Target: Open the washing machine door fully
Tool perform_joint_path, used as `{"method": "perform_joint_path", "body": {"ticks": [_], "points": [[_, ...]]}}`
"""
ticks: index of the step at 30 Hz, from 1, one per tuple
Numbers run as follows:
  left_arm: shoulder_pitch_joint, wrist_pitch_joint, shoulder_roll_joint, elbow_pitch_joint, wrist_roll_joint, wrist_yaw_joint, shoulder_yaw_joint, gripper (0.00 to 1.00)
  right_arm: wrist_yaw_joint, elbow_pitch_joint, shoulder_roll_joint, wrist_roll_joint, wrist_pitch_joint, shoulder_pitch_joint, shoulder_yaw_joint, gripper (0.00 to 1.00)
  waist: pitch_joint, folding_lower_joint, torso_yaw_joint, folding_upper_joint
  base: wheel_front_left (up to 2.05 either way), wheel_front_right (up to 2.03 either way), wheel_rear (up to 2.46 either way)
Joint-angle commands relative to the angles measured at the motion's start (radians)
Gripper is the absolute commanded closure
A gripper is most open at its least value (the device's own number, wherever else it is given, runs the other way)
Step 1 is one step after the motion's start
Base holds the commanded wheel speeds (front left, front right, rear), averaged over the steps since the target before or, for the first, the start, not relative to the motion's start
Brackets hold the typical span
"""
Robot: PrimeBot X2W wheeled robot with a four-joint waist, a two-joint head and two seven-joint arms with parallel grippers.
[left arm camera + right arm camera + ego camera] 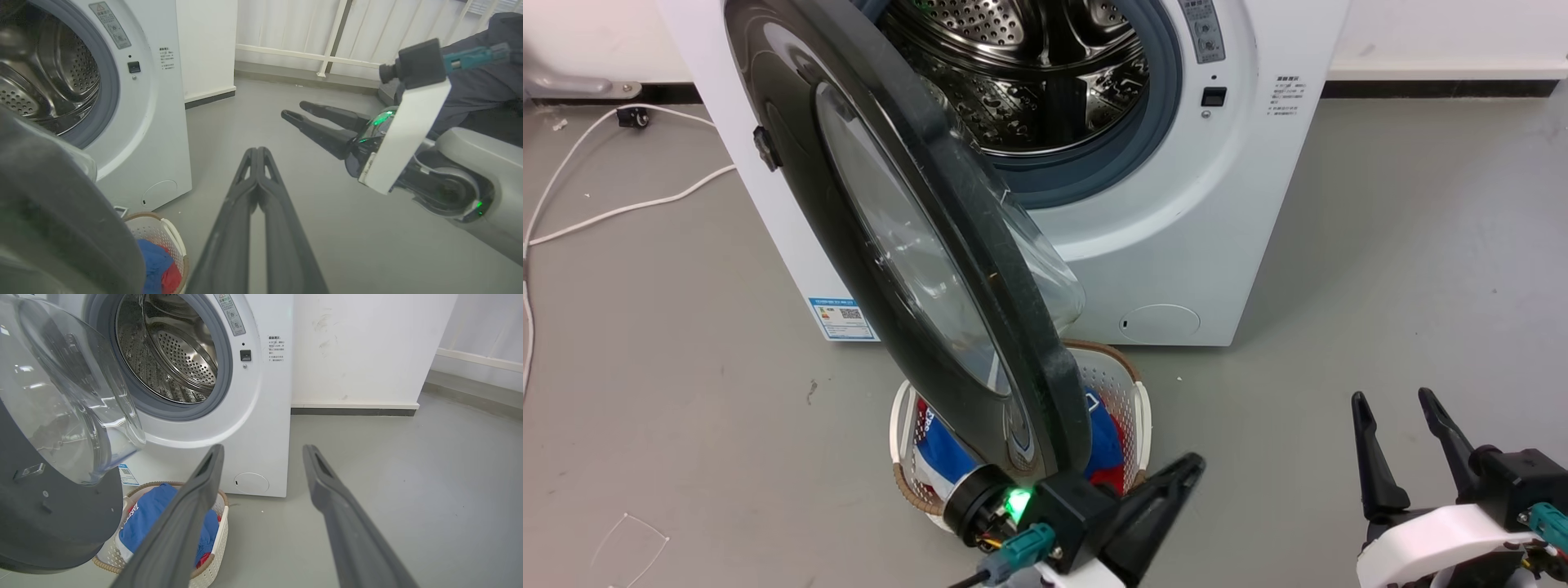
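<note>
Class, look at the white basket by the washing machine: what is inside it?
Blue and red clothes lie in the basket. In the head view the open door covers part of it, and anything under the clothes is hidden.

The left gripper (1188,469) sits near the body, about the middle, its two dark fingers pressed together at the tips with nothing between them, slanting up and to the right. A green light (1017,501) glows on its black wrist (976,498). The right gripper (1395,402) is well to the right, apart from the left one, its fingers spread wide and empty, pointing away from the body. Behind them are a white wrist housing (1429,531) and a pale forearm (482,155).
</note>
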Motion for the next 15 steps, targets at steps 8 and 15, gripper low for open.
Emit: {"method": "perform_joint_path", "body": {"ticks": [8, 15], "points": [[-0.05, -0.098, -0.026, 0.159, 0.007, 0.044, 0.053, 1.0, 0.0, -0.004, 0.003, 0.001, -0.001, -0.026, 0.005, 0.0, 0.025, 0.0, -0.013, 0.0, 0.0, 0.0, 0.0], [-0.104, -0.157, -0.037, 0.256, -0.001, 0.064, 0.09, 1.0, 0.0, 0.003, 0.003, 0.004, -0.011, -0.04, -0.003, 0.0, 0.043, 0.0, -0.016, 0.0, 0.0, 0.0, 0.0]]}}
